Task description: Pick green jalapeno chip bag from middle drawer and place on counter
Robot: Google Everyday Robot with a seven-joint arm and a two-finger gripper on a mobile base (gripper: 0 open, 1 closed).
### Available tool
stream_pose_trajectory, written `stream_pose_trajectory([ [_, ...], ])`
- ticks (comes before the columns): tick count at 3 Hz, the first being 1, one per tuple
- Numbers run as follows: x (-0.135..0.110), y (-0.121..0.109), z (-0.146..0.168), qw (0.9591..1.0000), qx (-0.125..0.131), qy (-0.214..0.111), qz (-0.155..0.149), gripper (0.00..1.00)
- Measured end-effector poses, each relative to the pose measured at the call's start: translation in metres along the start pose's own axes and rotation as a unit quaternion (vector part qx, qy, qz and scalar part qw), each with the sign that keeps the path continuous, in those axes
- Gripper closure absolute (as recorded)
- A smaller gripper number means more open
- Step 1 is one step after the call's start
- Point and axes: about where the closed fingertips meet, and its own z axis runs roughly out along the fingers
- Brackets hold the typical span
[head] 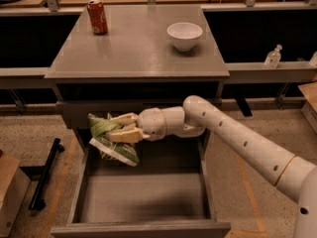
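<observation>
My gripper (pixel 120 127) is shut on the green jalapeno chip bag (pixel 110 140), a crumpled green packet with a white label patch. It holds the bag in the air above the back left corner of the open middle drawer (pixel 143 197), level with the shallower drawer front above it. The white arm reaches in from the lower right. The grey counter (pixel 136 41) lies above and behind the bag.
A red soda can (pixel 97 17) stands at the counter's back left and a white bowl (pixel 184 35) at its back right. A black bar (pixel 44 175) lies on the floor to the left. A small bottle (pixel 273 57) stands on the right ledge.
</observation>
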Motion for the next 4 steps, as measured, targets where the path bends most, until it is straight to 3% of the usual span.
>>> stream_pose_trajectory([
  [1, -0.081, 0.003, -0.037, 0.9982, 0.022, 0.042, -0.036, 1.0],
  [2, -0.118, 0.008, -0.036, 0.9962, 0.027, 0.056, -0.061, 1.0],
  [3, -0.117, 0.009, -0.035, 0.9962, 0.026, 0.056, -0.06, 1.0],
  [4, -0.132, 0.006, -0.04, 0.9929, 0.054, 0.072, -0.078, 1.0],
])
